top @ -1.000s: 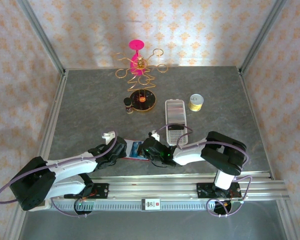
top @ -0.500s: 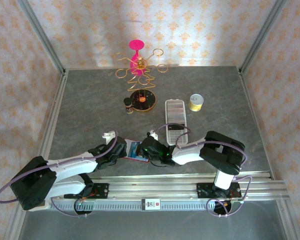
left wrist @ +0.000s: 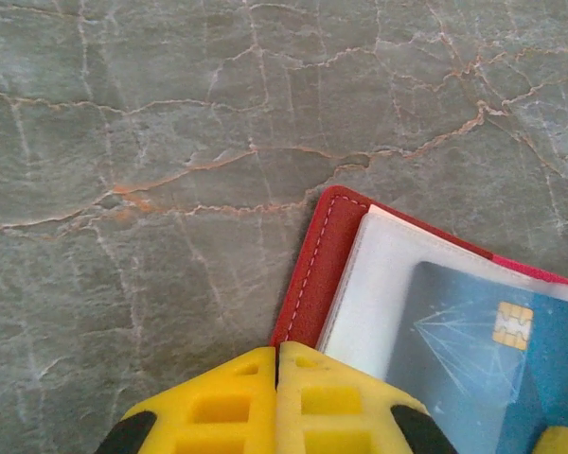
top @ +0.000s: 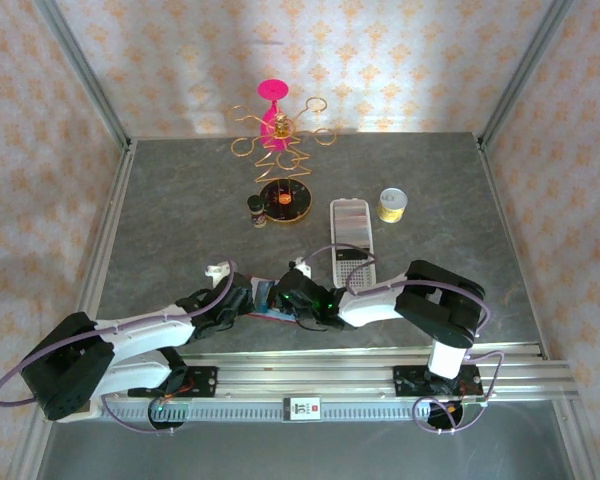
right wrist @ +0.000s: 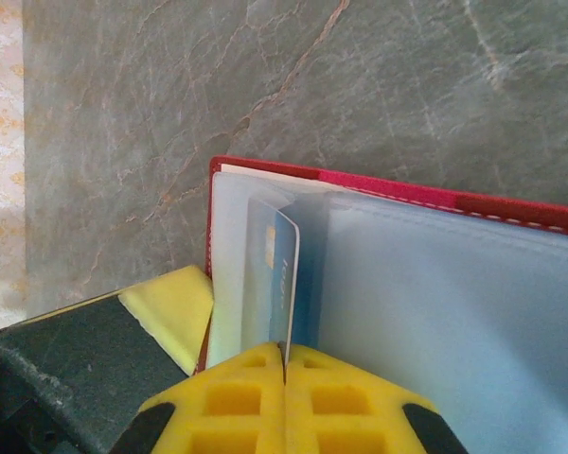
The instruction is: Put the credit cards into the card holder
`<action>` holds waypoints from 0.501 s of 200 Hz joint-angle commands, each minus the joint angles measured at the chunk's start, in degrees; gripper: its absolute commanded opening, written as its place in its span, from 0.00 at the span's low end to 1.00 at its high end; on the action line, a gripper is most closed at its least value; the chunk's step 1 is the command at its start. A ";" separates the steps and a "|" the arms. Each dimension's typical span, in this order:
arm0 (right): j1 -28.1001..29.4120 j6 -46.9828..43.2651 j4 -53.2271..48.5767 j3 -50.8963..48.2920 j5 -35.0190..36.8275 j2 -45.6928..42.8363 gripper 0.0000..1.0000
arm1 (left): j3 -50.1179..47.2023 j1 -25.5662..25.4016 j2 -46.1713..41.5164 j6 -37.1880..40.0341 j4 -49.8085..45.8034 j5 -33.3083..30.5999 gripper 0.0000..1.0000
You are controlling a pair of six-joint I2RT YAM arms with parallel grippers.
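Observation:
The red card holder (left wrist: 314,267) lies open on the grey stone table near the front edge, its clear pockets (right wrist: 435,293) facing up. My right gripper (right wrist: 286,357) is shut on the near edge of a blue credit card (right wrist: 276,274). The card stands on edge, its far end inside a clear pocket at the holder's left end. In the left wrist view the same blue card (left wrist: 483,350) shows its gold chip. My left gripper (left wrist: 277,357) is shut, its yellow tips resting at the holder's near left corner. From above, the two grippers (top: 242,303) (top: 280,296) meet over the holder (top: 272,315).
A long white perforated tray (top: 352,236) lies just behind the right arm. Farther back stand a small yellow roll (top: 392,204), a gold wire stand with a pink top (top: 277,128), its round dark base (top: 285,199) and a tiny dark bottle (top: 256,208). A metal rail (top: 380,365) runs along the near edge.
My right gripper has slid left with the blue card, further over the holder and closer to the left gripper. The left arm has barely moved.

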 commanded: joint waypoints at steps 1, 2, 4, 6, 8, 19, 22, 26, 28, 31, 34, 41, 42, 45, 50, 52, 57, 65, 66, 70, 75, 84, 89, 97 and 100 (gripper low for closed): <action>0.31 -0.88 -2.17 2.21 0.80 2.05 0.00 | -2.25 -0.60 1.52 -0.65 -0.62 10.32 0.01; 0.31 -0.90 -2.22 2.28 0.80 2.07 0.00 | -2.25 -0.57 1.50 -0.67 -0.52 10.39 0.01; 0.31 -0.95 -2.31 2.42 0.80 2.13 0.00 | -2.30 -0.61 1.48 -0.73 -0.34 10.44 0.01; 0.31 -1.05 -2.44 2.50 0.80 2.16 0.01 | -2.33 -0.62 1.39 -0.77 -0.21 10.67 0.01; 0.31 -1.14 -2.52 2.61 0.80 2.17 0.01 | -2.38 -0.60 1.39 -0.85 -0.04 10.78 0.01; 0.22 -1.56 -3.63 3.12 0.94 2.29 0.03 | -2.61 -0.58 1.08 -1.12 0.91 11.44 0.01; 0.22 -1.79 -4.04 3.23 0.98 2.32 0.04 | -2.70 -0.62 1.07 -1.18 1.09 11.46 0.01; 0.14 -2.07 -4.88 3.40 1.20 2.15 0.06 | -2.80 -0.63 0.98 -1.26 1.03 11.49 0.01; 0.14 -2.23 -5.17 3.50 1.40 2.10 0.07 | -2.85 -0.60 0.89 -1.30 0.95 11.33 0.01; 0.13 -2.42 -6.03 3.56 1.70 1.90 0.08 | -2.82 -0.62 0.80 -1.35 0.83 11.16 0.01; 0.02 -2.53 -6.65 3.56 2.13 1.71 0.09 | -2.86 -0.55 0.64 -1.32 0.74 10.99 0.01; 0.04 -2.88 -8.40 3.40 3.20 1.04 0.11 | -3.04 -0.63 0.32 -1.40 0.55 10.46 0.01; 0.04 -2.95 -8.59 3.36 3.36 0.99 0.12 | -3.09 -0.63 0.29 -1.44 0.50 10.37 0.01; 0.04 -3.05 -9.14 3.23 3.83 0.59 0.12 | -3.19 -0.63 0.19 -1.48 0.39 10.11 0.01; -0.04 -3.26 -9.80 2.93 4.47 -0.12 0.14 | -3.30 -0.61 -0.04 -1.51 0.20 9.71 0.01; -0.04 -3.30 -10.07 2.72 4.66 -0.40 0.15 | -3.33 -0.62 -0.09 -1.56 0.19 9.57 0.01; -0.09 -3.45 -10.62 2.42 5.10 -0.91 0.17 | -3.44 -0.58 -0.25 -1.66 0.19 9.41 0.01; -0.09 -3.67 -11.40 2.09 5.52 -1.78 0.21 | -3.70 -0.61 -0.35 -1.59 0.17 9.37 0.01; -0.07 -3.74 -11.50 2.05 5.53 -1.82 0.22 | -3.72 -0.62 -0.36 -1.62 0.22 9.39 0.01; -0.09 -3.87 -11.74 1.93 5.56 -2.09 0.23 | -3.71 -0.63 -0.37 -1.59 0.26 9.33 0.01; -0.11 -3.90 -12.06 1.87 5.39 -2.27 0.24 | -3.82 -0.56 -0.37 -1.69 0.28 9.32 0.01; -0.09 -3.81 -12.09 1.59 5.05 -2.22 0.23 | -3.92 -0.62 -0.27 -1.70 0.52 9.57 0.01; -0.07 -3.88 -11.82 1.56 4.58 -2.14 0.22 | -3.88 -0.63 -0.19 -1.75 0.63 9.66 0.01; -0.09 -3.85 -11.92 1.54 4.15 -1.88 0.20 | -3.86 -0.62 -0.03 -1.75 0.78 9.99 0.01; -0.10 -3.89 -12.08 1.56 4.14 -1.75 0.20 | -3.92 -0.63 -0.02 -1.73 0.87 10.08 0.00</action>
